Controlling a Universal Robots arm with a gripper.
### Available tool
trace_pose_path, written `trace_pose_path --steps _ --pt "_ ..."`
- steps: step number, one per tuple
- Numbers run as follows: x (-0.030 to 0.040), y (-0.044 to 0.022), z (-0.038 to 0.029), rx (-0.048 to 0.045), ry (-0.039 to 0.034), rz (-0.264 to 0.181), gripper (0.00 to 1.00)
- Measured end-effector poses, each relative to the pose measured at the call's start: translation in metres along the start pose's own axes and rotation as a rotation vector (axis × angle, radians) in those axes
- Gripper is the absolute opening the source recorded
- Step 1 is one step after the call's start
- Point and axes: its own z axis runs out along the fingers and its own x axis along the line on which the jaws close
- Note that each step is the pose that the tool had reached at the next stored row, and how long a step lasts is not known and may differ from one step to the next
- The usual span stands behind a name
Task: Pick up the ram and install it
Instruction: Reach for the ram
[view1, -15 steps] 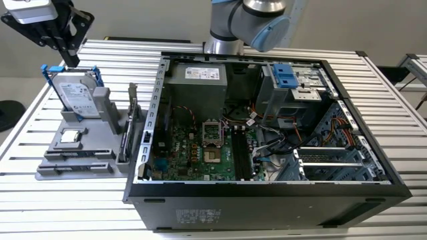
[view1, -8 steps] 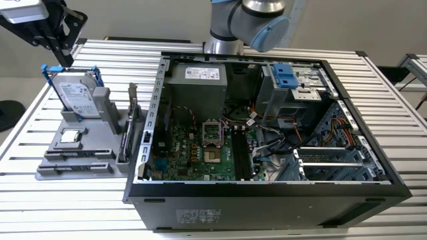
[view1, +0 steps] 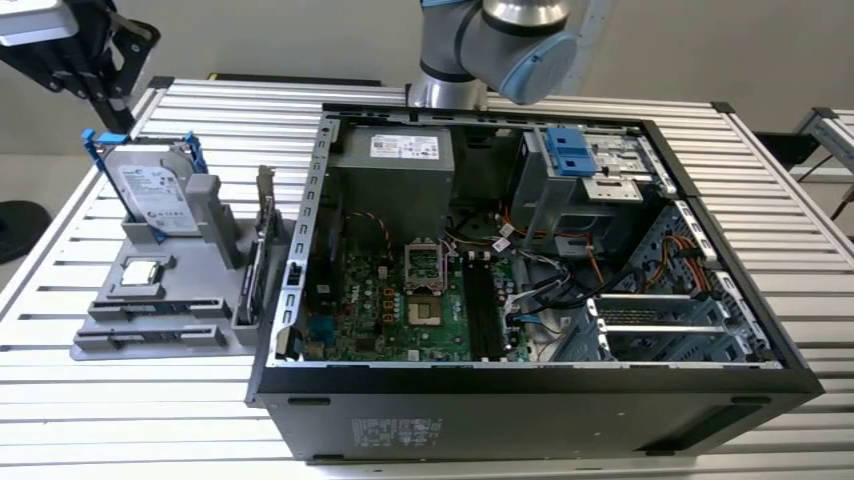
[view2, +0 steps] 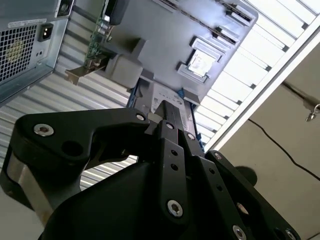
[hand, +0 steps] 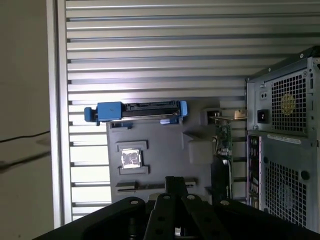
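In the exterior view my black gripper (view1: 114, 95) hangs high over the far left end of the grey parts holder (view1: 200, 255), above the hard drive. Its fingers (hand: 173, 184) look pressed together with nothing between them. Both wrist views look down past the gripper (view2: 169, 112) onto the holder. The ram seems to be the thin dark strip (view1: 158, 309) standing edge-on in a long slot at the holder's near end; its short visible end (hand: 126, 186) runs under my fingers. The open computer case (view1: 287, 300) with its motherboard (view1: 400, 290) lies to the exterior view's right of the holder.
A silver hard drive in a blue frame (view1: 150, 195) stands at the holder's back. A square chip (view1: 140, 272) lies in a pocket. An upright card with a metal bracket (view1: 264, 205) stands between holder and case. The slatted metal table (view1: 80, 420) lies all around.
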Motion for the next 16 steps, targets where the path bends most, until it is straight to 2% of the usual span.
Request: trace_pose_path --steps 7,16 --pt "0.0079 -0.0003 -0.0002 0.0 0.0001 -0.001 0.0" --pt "0.0086 -0.0004 -0.0002 -0.0001 0.0 -0.001 0.0"
